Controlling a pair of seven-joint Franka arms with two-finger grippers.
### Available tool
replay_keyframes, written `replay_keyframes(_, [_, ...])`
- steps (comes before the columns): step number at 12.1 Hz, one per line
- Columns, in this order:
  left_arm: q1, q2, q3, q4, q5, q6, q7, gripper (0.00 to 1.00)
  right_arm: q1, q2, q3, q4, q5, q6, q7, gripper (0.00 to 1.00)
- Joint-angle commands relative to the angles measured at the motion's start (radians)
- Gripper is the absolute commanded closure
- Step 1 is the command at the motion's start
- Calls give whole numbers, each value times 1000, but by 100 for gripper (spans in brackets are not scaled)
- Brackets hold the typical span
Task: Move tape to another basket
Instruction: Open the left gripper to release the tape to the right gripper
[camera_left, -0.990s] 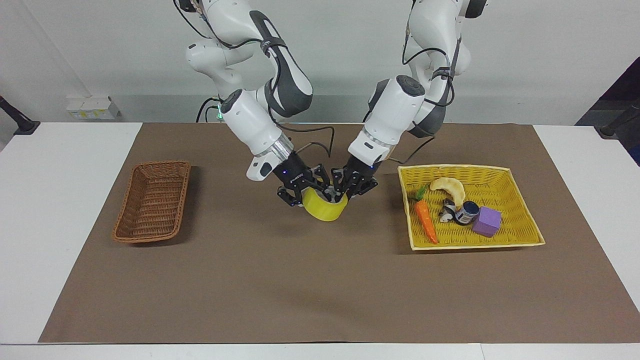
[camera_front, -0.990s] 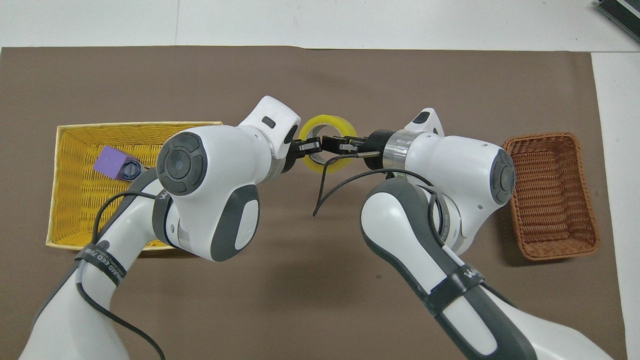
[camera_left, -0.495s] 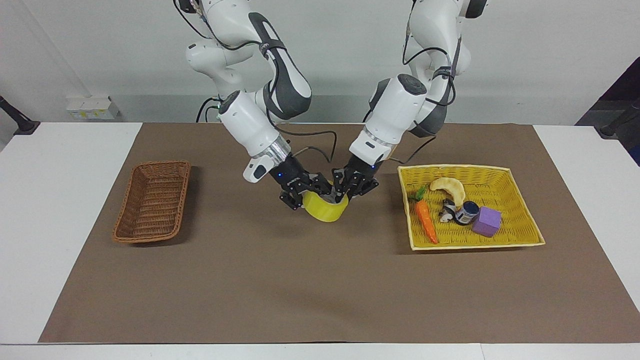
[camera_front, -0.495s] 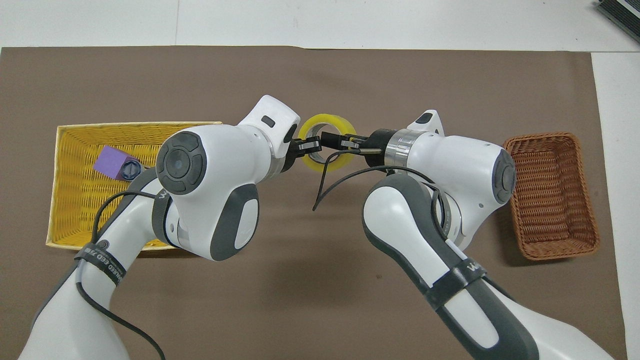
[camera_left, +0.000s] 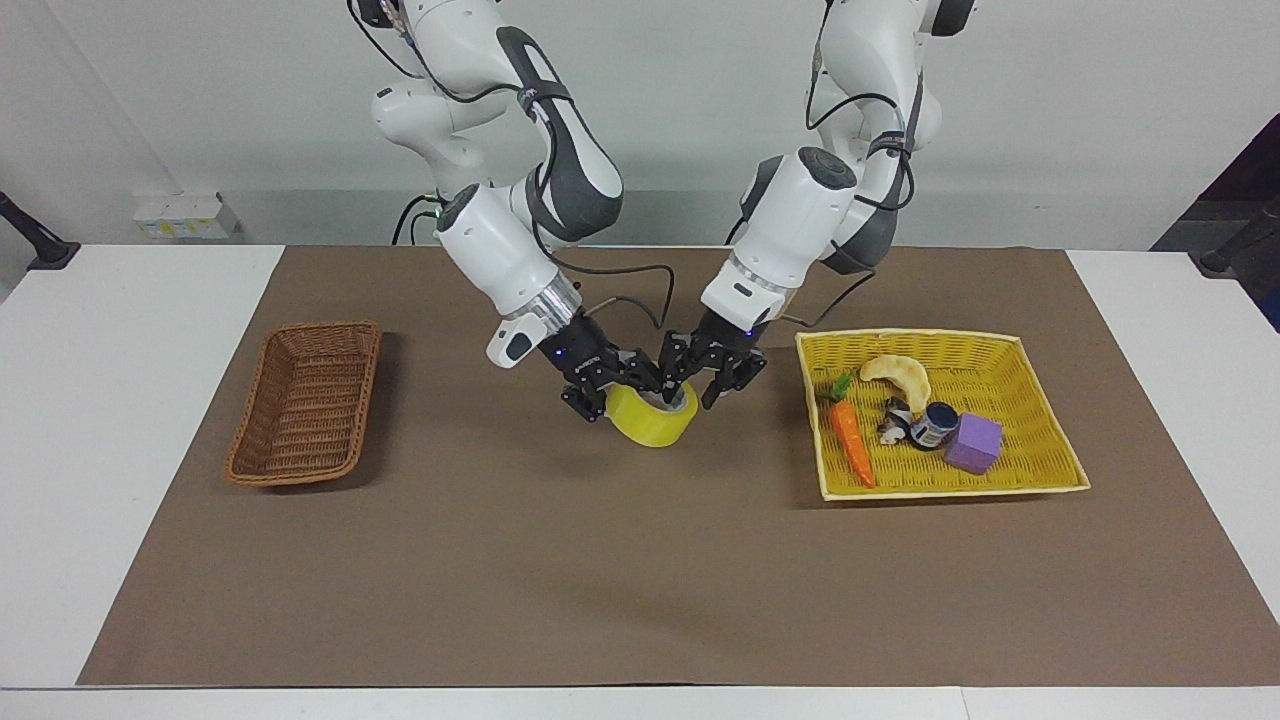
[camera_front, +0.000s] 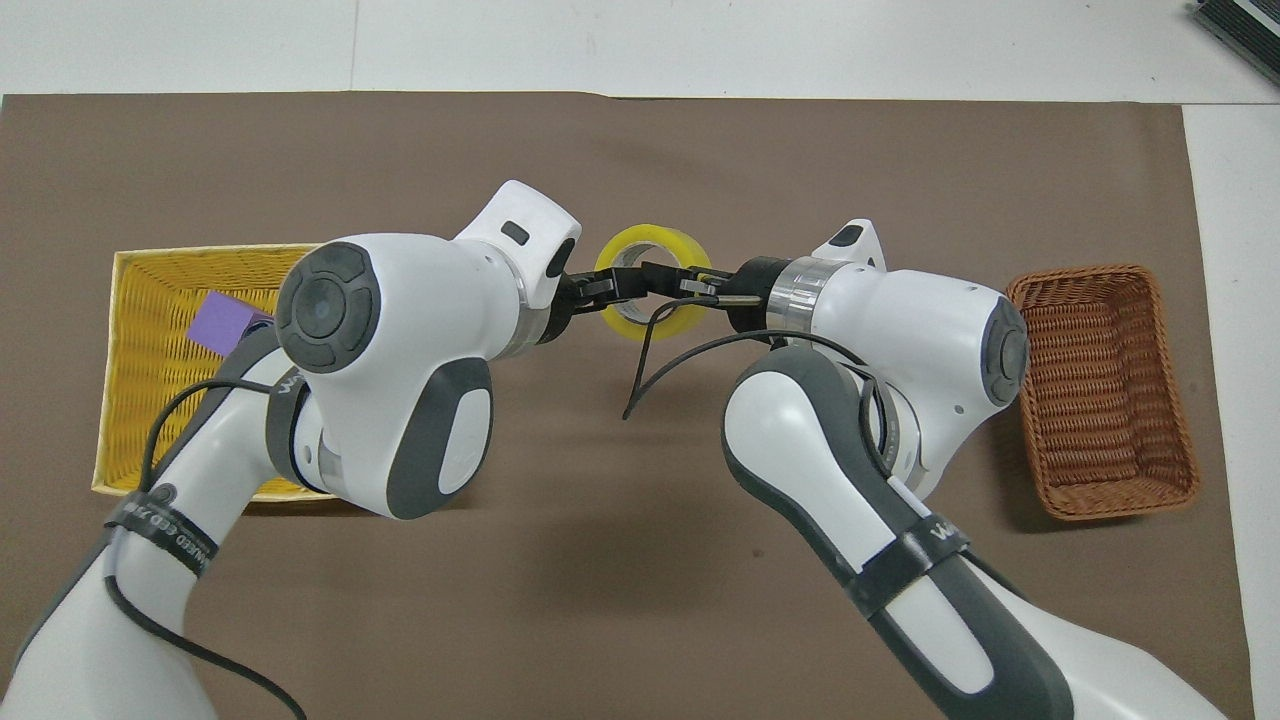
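Since the earlier frame, left pincer (camera_left: 712, 385) has spread, releasing the tape (camera_left: 652, 414). Right pincer (camera_left: 622, 383) pinches the roll's rim above mid-table. Handover done; carry to the brown basket (camera_left: 305, 403), toward the right arm's end, remains.

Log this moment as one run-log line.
phase: handover over mat | tape: held by right gripper, shut on its rim | left gripper: open beside tape | brown basket: empty, at right arm's end

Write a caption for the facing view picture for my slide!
Right claw grips the yellow tape roll mid-table as the open left claw lets go.
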Motion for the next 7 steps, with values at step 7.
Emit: replay_keyframes(7, [289,-182,3,10,240,-367,411,0,-104,-1,-8,-17,-7,-51,12,100])
